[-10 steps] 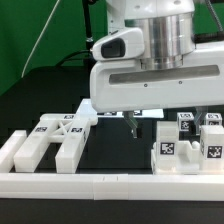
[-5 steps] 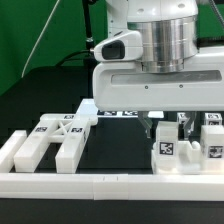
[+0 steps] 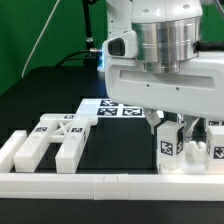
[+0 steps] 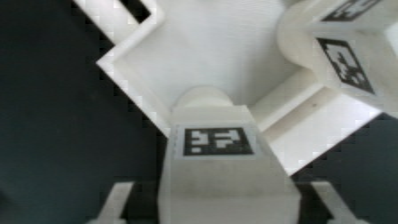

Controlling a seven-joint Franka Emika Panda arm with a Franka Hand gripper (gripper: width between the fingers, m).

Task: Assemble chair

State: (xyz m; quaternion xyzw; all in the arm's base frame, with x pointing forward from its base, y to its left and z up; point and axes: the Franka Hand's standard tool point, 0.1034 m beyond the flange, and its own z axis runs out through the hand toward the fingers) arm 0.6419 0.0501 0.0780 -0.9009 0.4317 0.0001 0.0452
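The upper right of the exterior view is taken up by the arm [image 3: 165, 60], which hides the rear of the surface [image 3: 45, 95]. I note the chair in loose parts: a cross-braced part [image 3: 55, 140] at that view's left, open room beside it, and a tagged block [image 3: 168, 150] at right. I find the end effector [image 3: 167, 128] part-closed astride that block; whether it touches I cannot tell, as the wrist view shows the fingertips only at its bottom edge.
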